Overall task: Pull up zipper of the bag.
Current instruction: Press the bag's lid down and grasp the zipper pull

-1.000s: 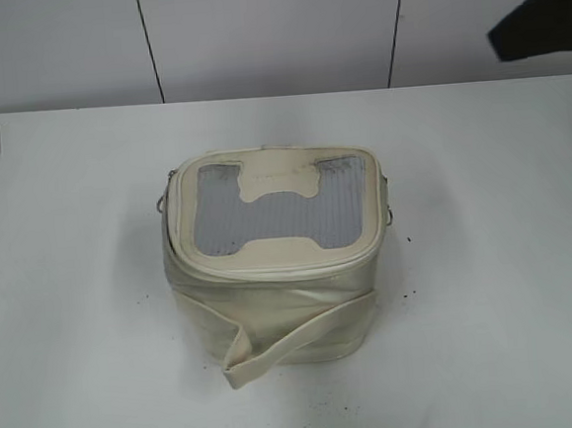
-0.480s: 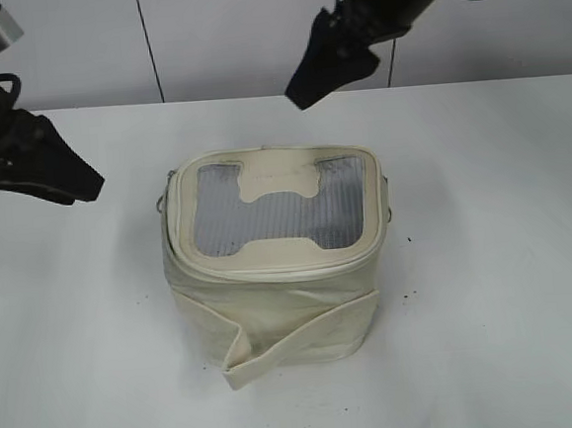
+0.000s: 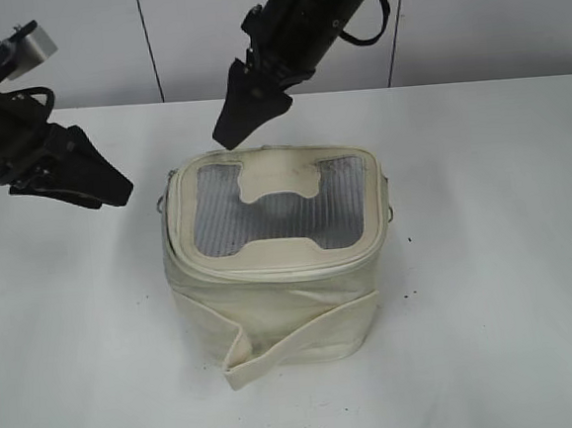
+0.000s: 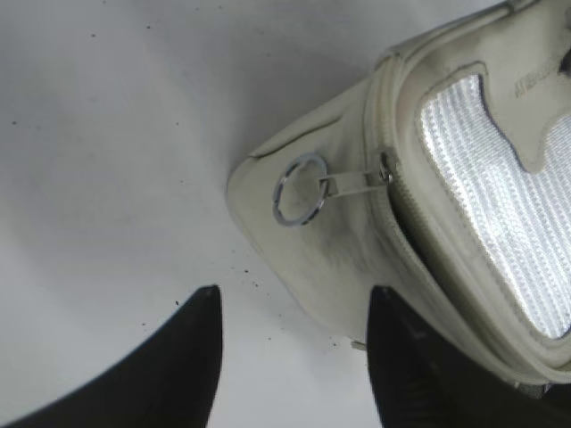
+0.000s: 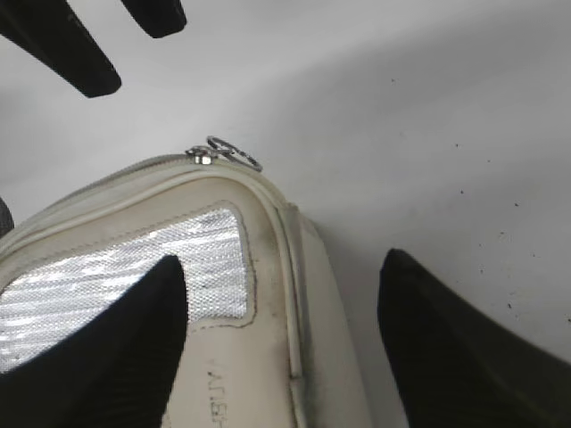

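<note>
The cream bag (image 3: 273,304) stands in the middle of the table, its mesh top with the cream patch facing up and a loose strap (image 3: 296,337) round its front. The zipper track (image 4: 391,218) runs round the lid rim. A silver pull with a round ring (image 4: 301,189) hangs at the bag's left corner, and it also shows in the right wrist view (image 5: 234,152). My left gripper (image 3: 116,193) is open and empty, left of the bag; in the left wrist view (image 4: 290,308) it is just short of the ring. My right gripper (image 3: 235,129) is open above the lid's back edge (image 5: 281,267).
The white table (image 3: 488,258) carries small dark specks round the bag. A white panelled wall (image 3: 271,27) stands behind. The left gripper's fingers (image 5: 80,45) show in the right wrist view beyond the bag's corner.
Both arms have come into view. The right gripper swung left and down to the bag's back edge. The left gripper moved right towards the bag's left side. The bag has not moved.
</note>
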Action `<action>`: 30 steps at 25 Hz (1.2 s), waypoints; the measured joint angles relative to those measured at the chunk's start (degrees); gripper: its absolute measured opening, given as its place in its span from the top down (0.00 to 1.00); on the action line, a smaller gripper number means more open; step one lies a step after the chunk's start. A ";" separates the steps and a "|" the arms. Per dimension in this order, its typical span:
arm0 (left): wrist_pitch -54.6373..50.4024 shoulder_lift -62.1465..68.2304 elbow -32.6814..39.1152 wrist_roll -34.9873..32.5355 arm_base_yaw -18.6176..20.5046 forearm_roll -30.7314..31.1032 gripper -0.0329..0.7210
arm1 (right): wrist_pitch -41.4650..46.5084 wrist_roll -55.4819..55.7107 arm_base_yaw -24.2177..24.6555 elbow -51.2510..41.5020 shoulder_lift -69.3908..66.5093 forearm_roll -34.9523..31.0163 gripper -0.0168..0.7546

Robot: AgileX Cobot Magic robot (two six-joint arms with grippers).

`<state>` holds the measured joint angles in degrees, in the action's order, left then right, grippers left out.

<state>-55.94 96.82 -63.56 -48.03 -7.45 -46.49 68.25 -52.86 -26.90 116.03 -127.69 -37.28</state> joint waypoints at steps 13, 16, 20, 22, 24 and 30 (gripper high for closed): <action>1.45 0.67 0.00 -7.17 -3.59 -0.70 0.41 | 0.13 0.36 0.00 0.34 -4.16 1.14 0.41; 3.65 0.67 0.00 -8.54 -5.18 2.95 0.41 | 0.67 0.47 0.00 0.34 -4.37 0.81 0.54; 6.65 0.67 0.00 -9.03 -6.04 8.99 0.40 | 1.78 0.49 0.00 0.52 -4.37 0.40 0.78; 7.64 0.67 0.00 -9.15 -6.10 10.47 0.38 | 1.99 0.54 0.00 0.56 -4.37 0.38 0.87; 8.04 0.61 0.00 -9.15 -6.10 10.93 0.35 | 2.04 0.63 0.00 0.56 -4.37 0.27 0.93; 11.34 -1.50 -0.04 -11.23 -6.10 12.28 0.26 | 2.04 0.67 0.00 0.56 -4.37 0.22 0.95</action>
<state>-44.60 95.31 -63.61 -59.26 -13.55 -34.22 70.29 -52.19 -26.90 116.59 -132.06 -37.05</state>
